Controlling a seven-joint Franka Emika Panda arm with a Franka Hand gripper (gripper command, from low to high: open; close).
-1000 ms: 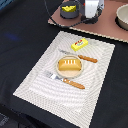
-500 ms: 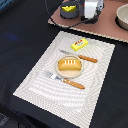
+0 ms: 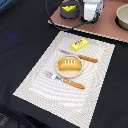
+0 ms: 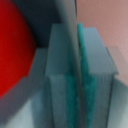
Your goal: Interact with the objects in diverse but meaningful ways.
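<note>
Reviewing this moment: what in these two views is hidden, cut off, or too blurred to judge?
- End effector: the exterior view's top edge crops it; open or shut unclear.
- Wrist view: heavy close-range blur; the red object shows only as a blob.
- Pot at the exterior view's top: cropped, yellow contents too small to identify.
- Second pot: cut by the exterior view's right edge; inside unseen.

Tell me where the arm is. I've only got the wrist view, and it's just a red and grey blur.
Observer: The arm is at the back, over the brown board, beside a pot.
Operator: Anything in that pot?
Observer: It holds something yellow, too small to name.
Operator: And the mat?
Observer: The bread sits in the middle of the mat, between a knife and a fork. The butter lies nearer the board.
</note>
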